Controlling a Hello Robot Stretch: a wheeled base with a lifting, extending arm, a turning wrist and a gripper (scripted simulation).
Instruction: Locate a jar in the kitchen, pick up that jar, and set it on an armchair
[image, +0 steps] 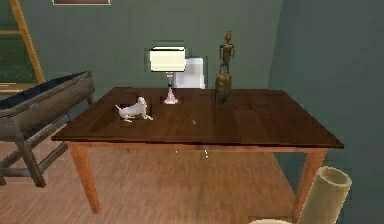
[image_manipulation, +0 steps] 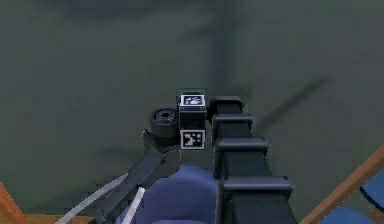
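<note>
The tool (image_manipulation: 135, 185) sits low in the arm side view's middle, and I cannot tell if it holds anything; a lamp (image: 167, 60) stands on the tabletop (image: 235, 125).

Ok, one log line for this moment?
ahead: wooden table with lamp, white figurine, wooden statue | gripper: cannot tell if holding anything, bluish shape behind it

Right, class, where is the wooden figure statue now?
In the forward view the wooden figure statue stands near the far edge of the dark table, just right of the cream-shaded lamp.
</note>
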